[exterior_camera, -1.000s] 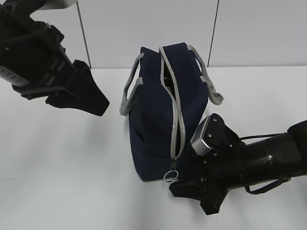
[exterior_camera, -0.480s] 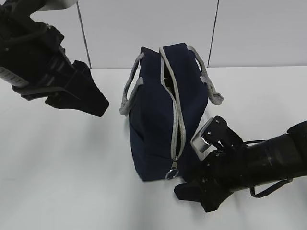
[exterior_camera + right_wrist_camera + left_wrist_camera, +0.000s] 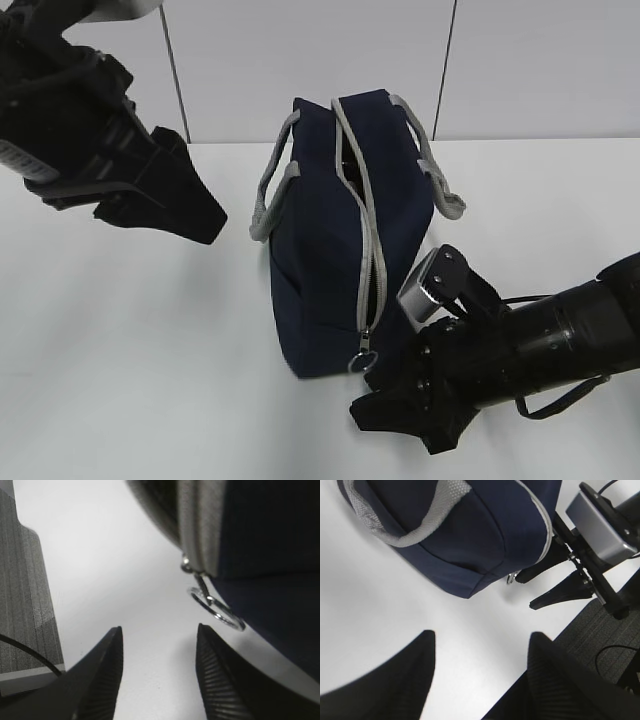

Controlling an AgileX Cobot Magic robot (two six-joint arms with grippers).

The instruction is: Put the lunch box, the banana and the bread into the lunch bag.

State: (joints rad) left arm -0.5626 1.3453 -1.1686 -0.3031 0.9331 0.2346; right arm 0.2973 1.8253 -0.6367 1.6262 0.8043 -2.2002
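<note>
The navy lunch bag (image 3: 320,260) stands mid-table with grey handles and a grey zipper running down its near end. A narrow dark gap shows along the zipper. The ring pull (image 3: 360,362) hangs low at the bag's near bottom corner and also shows in the right wrist view (image 3: 217,609). My right gripper (image 3: 368,408) is open and empty on the table just in front of the ring, with its right finger (image 3: 220,675) beside it (image 3: 159,627). My left gripper (image 3: 213,222) is open and empty, raised left of the bag (image 3: 480,635). The lunch box, banana and bread are out of view.
The white table (image 3: 150,350) runs from the bag to a pale panelled wall (image 3: 300,50) behind. In the left wrist view the table's near edge meets dark carpet (image 3: 605,635), with the right arm's camera block (image 3: 597,522) beside the bag.
My right gripper drew back a little to the right, then came forward and lower beside the ring pull. The ring pull shifted slightly. The left arm has not moved.
</note>
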